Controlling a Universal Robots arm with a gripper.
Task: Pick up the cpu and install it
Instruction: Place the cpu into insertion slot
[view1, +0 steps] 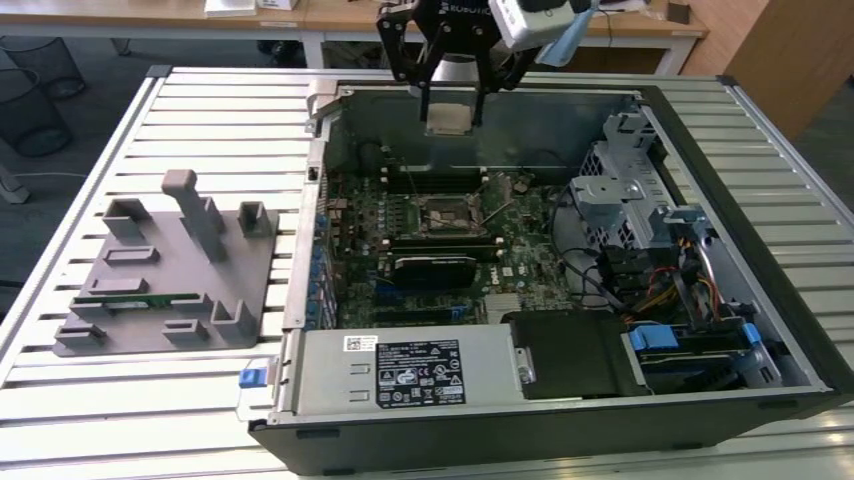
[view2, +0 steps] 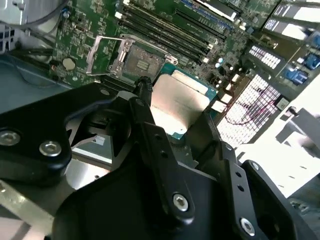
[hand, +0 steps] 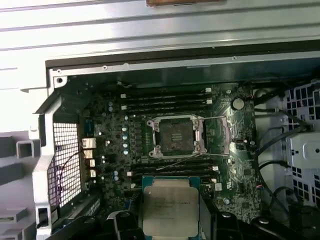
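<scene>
While the grey parts stand (view1: 160, 290) is seen well to the exterior view's left of the open, empty socket (view1: 450, 212), the cpu (view1: 450, 122) is held raised clear of that socket, clamped in the end effector (view1: 451, 112). Pickup is judged done; seating in the socket is not. The contact edges are largely hidden by dark linkage in the second wrist view.
</scene>
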